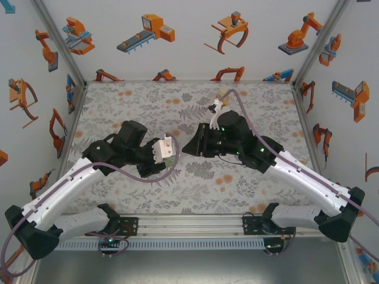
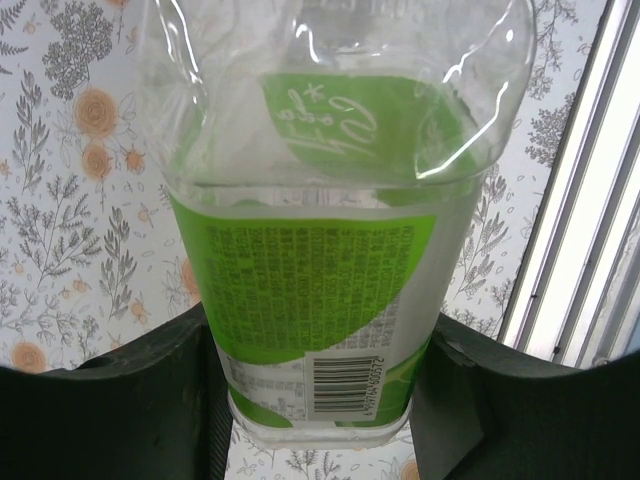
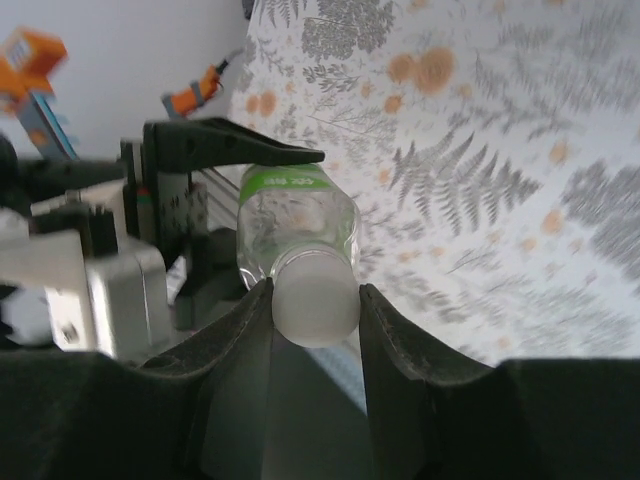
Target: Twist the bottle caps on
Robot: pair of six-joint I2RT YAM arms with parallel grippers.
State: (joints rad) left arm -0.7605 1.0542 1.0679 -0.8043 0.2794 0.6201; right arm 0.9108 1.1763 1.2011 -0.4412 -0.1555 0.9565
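My left gripper [image 2: 320,405] is shut on the base end of a clear bottle with a green label [image 2: 320,290], one jaw on each side. In the top view this bottle [image 1: 166,148] is held on its side above the middle of the table, with its neck pointing right. My right gripper [image 1: 190,146] meets it there. A white bottle cap [image 3: 314,298] sits on the bottle's neck, and my right gripper [image 3: 315,310] is shut on it, both fingers against its sides. Behind the cap I see the bottle's clear shoulder [image 3: 296,215].
A small pale bottle [image 1: 218,105] lies at the back of the floral tabletop [image 1: 266,106], near the right arm's cable. Walls with robot pictures close in the left, right and back. The aluminium rail [image 1: 189,223] with both arm bases runs along the near edge.
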